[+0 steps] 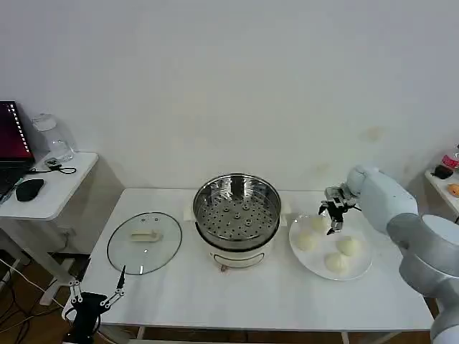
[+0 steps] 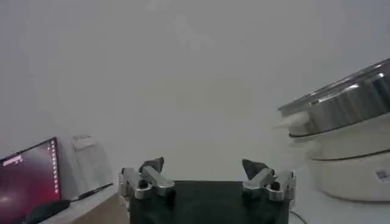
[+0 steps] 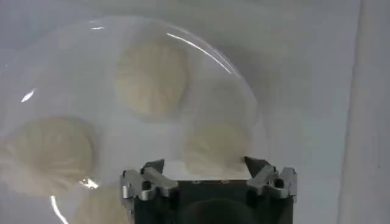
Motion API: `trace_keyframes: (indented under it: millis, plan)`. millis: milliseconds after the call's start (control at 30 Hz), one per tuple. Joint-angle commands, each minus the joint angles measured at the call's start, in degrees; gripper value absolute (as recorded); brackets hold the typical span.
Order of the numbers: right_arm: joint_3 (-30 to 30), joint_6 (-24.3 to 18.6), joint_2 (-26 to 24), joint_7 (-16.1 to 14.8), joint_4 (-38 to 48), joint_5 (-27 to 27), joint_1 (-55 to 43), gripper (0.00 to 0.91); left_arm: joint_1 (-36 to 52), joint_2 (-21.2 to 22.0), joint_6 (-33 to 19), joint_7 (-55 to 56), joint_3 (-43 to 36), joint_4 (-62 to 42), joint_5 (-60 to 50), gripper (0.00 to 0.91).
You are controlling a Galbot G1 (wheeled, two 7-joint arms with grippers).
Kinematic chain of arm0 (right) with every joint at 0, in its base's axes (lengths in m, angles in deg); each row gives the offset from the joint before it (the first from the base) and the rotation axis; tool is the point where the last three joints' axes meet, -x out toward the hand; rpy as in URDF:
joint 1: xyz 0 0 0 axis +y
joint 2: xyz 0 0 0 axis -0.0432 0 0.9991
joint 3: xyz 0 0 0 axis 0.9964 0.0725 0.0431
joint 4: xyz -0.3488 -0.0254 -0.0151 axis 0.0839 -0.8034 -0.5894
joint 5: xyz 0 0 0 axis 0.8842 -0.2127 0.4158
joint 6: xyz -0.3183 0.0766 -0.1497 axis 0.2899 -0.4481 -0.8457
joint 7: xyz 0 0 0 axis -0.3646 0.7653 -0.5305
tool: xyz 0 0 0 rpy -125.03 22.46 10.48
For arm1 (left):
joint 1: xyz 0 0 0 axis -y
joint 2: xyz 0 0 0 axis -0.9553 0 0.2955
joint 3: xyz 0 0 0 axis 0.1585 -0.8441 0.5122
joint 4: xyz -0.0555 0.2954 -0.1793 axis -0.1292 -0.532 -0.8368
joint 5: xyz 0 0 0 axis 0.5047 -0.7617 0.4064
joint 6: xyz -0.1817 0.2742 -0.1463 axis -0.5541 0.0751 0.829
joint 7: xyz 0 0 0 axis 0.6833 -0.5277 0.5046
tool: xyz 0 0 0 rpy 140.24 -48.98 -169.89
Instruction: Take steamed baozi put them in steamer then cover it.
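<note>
head view. table (image 1: pixel 272 287): white, carries all task items. steamer (image 1: pixel 237 218): round steel pot on a white base, at table centre; perforated tray inside, nothing on it. cover (image 1: pixel 144 242): clear glass lid with cream handle, lying flat on the table to the steamer's left, apart from it. plate (image 1: pixel 362 269): white, flat, to the steamer's right, close beside it. steamed baozi (image 1: pixel 348 246): four cream-white buns, all on the plate. right hand (image 1: pixel 334 219): over the plate's near-steamer side, above the baozi there, fingers apart, holding nothing. left hand (image 1: pixel 97 295): low off the table's front left corner, below the cover, fingers apart, holding nothing. side desk (image 1: pixel 50 193): at far left, with a laptop (image 1: pixel 13 140) and a mouse (image 1: pixel 29 189) on it.

left wrist view. left hand (image 2: pixel 207 173): two fingers spread wide, nothing between them. steamer (image 2: pixel 347 134): seen side-on, steel wall over white base, off to one side. laptop (image 2: pixel 29 179): lit screen, on the other side.

right wrist view. right hand (image 3: pixel 207 173): fingers spread, directly above the plate (image 3: pixel 73 42). steamed baozi (image 3: pixel 152 79): four on the plate; one lies between the fingertips, whether touched cannot be told.
</note>
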Motion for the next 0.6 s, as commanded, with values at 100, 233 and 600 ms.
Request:
trace_keyframes:
  millis: [100, 233, 600]
  plan:
    - [-1.34, 0.12, 0.35, 0.73, 0.85, 1.53, 0.26, 0.756, -0.32, -0.07, -0.27, -0.01, 0.0, 0.23, -0.16, 0.907]
    - [-1.55, 0.08, 0.31, 1.02, 0.82, 1.6, 0.25, 0.715, -0.42, -0.06, -0.51, 0.0, 0.01, 0.16, -0.21, 0.907]
    - [-1.86, -0.42, 0.14, 1.59, 0.3, 2.93, -0.05, 0.635, -0.86, 0.26, -1.44, 0.06, 0.0, -0.01, -0.49, 0.907]
